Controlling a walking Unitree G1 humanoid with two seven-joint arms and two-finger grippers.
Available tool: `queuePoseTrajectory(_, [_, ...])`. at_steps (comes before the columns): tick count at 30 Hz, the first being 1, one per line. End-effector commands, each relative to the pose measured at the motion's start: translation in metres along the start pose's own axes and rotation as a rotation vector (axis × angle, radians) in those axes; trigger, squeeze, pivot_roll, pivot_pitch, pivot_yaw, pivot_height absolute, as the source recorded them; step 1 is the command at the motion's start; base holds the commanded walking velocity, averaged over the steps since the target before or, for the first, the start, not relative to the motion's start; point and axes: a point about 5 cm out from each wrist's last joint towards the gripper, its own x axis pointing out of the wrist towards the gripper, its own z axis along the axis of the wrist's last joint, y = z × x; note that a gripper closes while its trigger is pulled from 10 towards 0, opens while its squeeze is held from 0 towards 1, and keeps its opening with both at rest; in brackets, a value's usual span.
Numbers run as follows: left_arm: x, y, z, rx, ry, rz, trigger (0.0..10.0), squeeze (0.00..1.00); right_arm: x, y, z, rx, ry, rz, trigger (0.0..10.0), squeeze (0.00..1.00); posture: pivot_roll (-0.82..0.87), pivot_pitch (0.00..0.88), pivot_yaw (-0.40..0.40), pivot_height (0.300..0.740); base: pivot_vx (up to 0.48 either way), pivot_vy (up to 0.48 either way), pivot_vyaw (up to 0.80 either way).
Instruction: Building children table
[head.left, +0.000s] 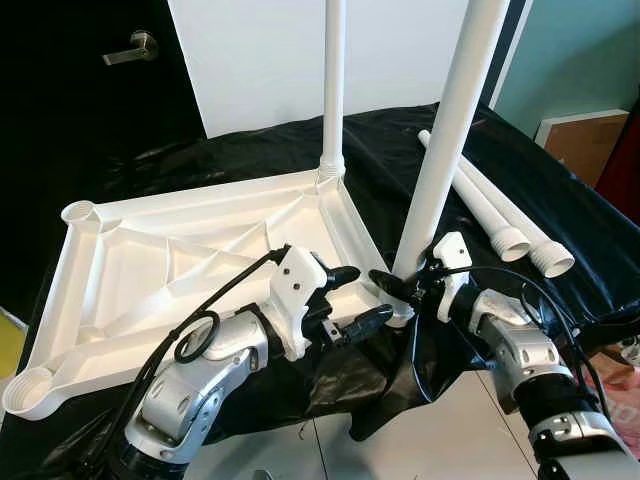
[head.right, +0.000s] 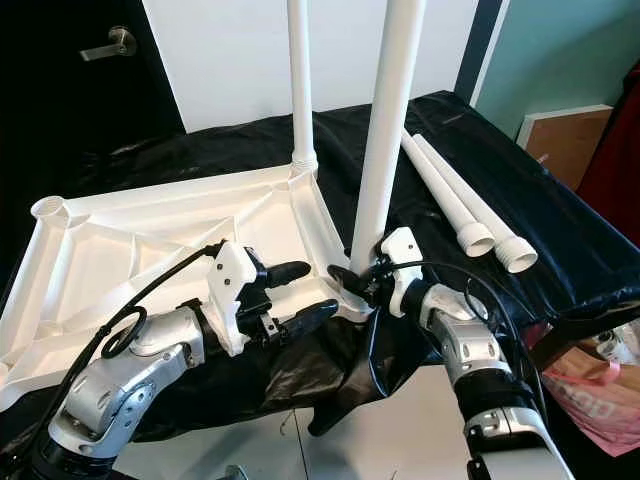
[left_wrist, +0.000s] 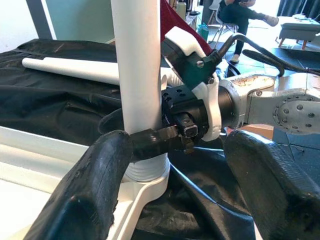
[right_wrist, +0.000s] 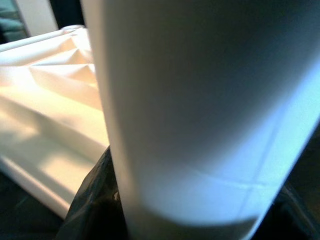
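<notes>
Two white plastic tube legs already stand upright in the upturned white moulded plastic tabletop (head.left: 150, 260), which lies underside-up on a black cloth (head.left: 560, 190): a far leg (head.left: 334, 80) in the back corner socket and a near leg (head.left: 450, 130) in the front corner socket closest to the robot. The right gripper (head.left: 400, 282) pinches the near leg low down, just above its ribbed collar, one black finger (left_wrist: 155, 141) pressed against the tube. The left gripper (head.left: 355, 295) hovers beside that same corner with its fingers spread and nothing between them. Two spare white legs (head.left: 500, 215) lie side by side on the cloth to the right, threaded ends toward the robot, and two corner sockets (head.left: 80, 212) on the tabletop's left side are not yet filled. The legs look like hollow, light and rigid plastic with a smooth, probably slippery surface, so a firm pinch low near the collar seems best for twisting. The tabletop looks light enough to slide on the cloth, so bracing its rim beside the socket would likely help.
</notes>
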Motion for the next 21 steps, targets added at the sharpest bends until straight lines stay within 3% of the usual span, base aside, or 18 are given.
queuePoseTrajectory(1, [-0.002, -0.002, 0.001, 0.008, 0.007, -0.004, 10.0, 0.0, -0.003, -0.003, -0.006, 0.023, 0.025, -0.083, 10.0, 0.0, -0.01, 0.012, 0.006, 0.74, 0.0, 0.0, 0.0])
queuePoseTrajectory(4, [-0.002, -0.002, 0.001, 0.007, 0.007, -0.003, 10.0, 0.0, -0.003, -0.003, -0.006, 0.024, 0.026, -0.105, 10.0, 0.0, -0.01, 0.012, 0.006, 0.74, 0.0, 0.0, 0.0])
queuePoseTrajectory(7, [-0.002, -0.002, 0.0, 0.008, 0.008, -0.002, 10.0, 0.0, -0.001, -0.001, -0.008, 0.016, 0.025, -0.285, 10.0, 0.0, -0.02, 0.007, 0.001, 0.74, 0.0, 0.0, 0.0])
queuePoseTrajectory(10, [-0.002, -0.002, 0.0, 0.008, 0.008, -0.002, 10.0, 0.0, -0.001, -0.001, -0.008, 0.017, 0.019, -0.319, 10.0, 0.0, -0.02, 0.007, 0.001, 0.74, 0.0, 0.0, 0.0])
queuePoseTrajectory(17, [-0.001, -0.003, -0.001, 0.006, 0.007, -0.009, 10.0, 0.0, 0.002, 0.016, -0.007, 0.039, -0.014, -0.543, 10.0, 0.0, -0.02, 0.002, 0.0, 0.74, 0.0, 0.0, 0.0])
queuePoseTrajectory(19, [-0.001, -0.004, -0.001, 0.007, 0.009, -0.016, 10.0, 0.0, 0.0, 0.023, -0.01, 0.069, 0.013, -0.713, 10.0, 0.0, -0.02, 0.0, 0.001, 0.74, 0.0, 0.0, 0.0])
queuePoseTrajectory(21, [-0.001, -0.004, -0.001, 0.008, 0.01, -0.017, 10.0, 0.0, -0.001, 0.024, -0.011, 0.067, 0.018, -0.752, 10.0, 0.0, -0.02, 0.0, 0.001, 0.74, 0.0, 0.0, 0.0])
